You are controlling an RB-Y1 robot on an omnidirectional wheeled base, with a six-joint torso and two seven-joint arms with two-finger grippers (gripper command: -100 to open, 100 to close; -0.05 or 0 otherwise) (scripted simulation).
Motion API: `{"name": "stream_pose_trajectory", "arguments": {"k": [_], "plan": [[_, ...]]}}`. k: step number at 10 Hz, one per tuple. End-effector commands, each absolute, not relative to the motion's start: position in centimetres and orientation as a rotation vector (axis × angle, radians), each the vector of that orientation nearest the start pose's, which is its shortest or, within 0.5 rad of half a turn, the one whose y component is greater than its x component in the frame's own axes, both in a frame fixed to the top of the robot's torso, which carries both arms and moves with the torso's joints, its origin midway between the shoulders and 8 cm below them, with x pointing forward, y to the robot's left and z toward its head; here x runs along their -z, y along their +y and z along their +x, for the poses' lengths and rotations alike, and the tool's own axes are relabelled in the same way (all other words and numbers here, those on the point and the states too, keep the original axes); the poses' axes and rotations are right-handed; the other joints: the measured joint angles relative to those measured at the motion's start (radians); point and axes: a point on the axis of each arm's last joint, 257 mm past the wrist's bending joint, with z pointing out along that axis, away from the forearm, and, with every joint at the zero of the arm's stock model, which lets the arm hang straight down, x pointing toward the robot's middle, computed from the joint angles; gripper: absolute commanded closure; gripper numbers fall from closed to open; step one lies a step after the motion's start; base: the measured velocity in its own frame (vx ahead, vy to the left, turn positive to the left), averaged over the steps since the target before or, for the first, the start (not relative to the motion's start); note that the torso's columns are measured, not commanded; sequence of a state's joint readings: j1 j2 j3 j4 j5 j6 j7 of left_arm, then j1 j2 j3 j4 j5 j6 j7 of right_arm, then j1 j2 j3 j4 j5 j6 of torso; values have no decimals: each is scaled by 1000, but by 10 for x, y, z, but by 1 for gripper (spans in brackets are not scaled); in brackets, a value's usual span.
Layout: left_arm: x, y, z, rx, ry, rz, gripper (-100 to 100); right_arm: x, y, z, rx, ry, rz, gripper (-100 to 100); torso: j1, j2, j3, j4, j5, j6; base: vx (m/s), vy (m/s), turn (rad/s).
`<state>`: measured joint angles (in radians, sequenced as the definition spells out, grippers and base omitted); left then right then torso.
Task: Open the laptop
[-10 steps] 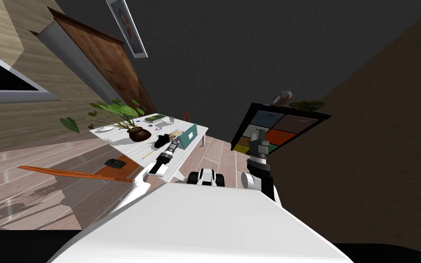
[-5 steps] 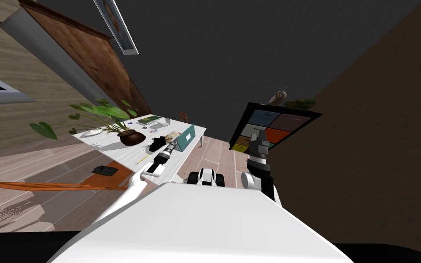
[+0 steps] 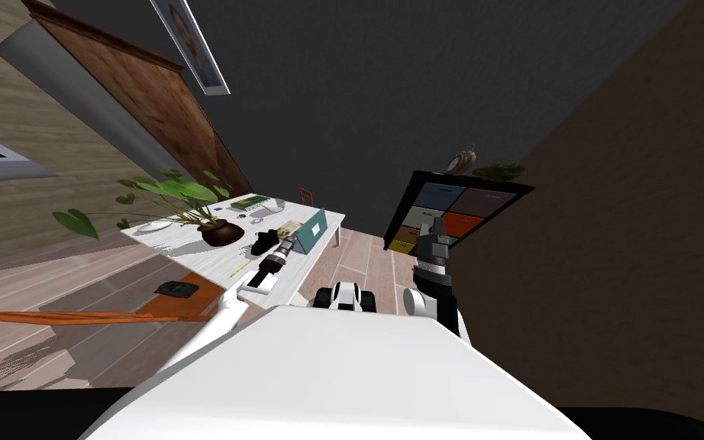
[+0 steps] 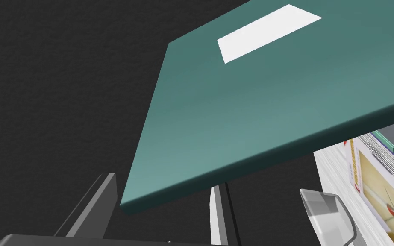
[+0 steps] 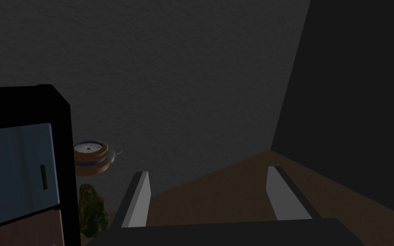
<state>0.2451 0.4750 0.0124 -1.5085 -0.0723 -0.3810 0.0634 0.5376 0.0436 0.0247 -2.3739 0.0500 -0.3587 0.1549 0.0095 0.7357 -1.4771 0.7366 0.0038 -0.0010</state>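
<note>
- the teal laptop (image 3: 314,229) sits at the right end of the white desk (image 3: 217,258), its lid raised at a slant, just beside a magazine (image 3: 291,226).
- the left gripper (image 3: 294,242) is right at the laptop's near side. its fingers (image 4: 102,200) stand apart and hold nothing, with the lid's lower corner just over the gap between them.
- the back of the lid bears a white rectangle (image 4: 265,32).
- the right gripper (image 3: 434,229) is raised well apart from the desk, in front of a black cabinet (image 3: 495,205) with coloured drawers. its fingers (image 5: 138,198) are spread wide and empty.
- a potted plant (image 3: 218,231) stands further left on the desk.
</note>
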Motion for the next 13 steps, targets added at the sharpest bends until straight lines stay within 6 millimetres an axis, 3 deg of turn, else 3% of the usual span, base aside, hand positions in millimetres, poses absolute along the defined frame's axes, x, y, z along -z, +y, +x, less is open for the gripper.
{"name": "stream_pose_trajectory", "arguments": {"k": [1, 6, 13], "plan": [[255, 373, 460, 981, 1372, -891, 100, -27, -277, 347, -1116, 700, 665, 0, 1, -1, -1, -1, 1, -2, -20, 128, -63], [263, 369, 470, 1093, 1318, -1077, 100, -27, -277, 347, -1116, 700, 665, 0, -13, -1, -1, -3, -1, 4, -22, 69, -78], [263, 369, 470, 1093, 1318, -1077, 100, -27, -277, 347, -1116, 700, 665, 0, -9, -2, -1, -1, -2, 4, -4, 3, -12]]}}
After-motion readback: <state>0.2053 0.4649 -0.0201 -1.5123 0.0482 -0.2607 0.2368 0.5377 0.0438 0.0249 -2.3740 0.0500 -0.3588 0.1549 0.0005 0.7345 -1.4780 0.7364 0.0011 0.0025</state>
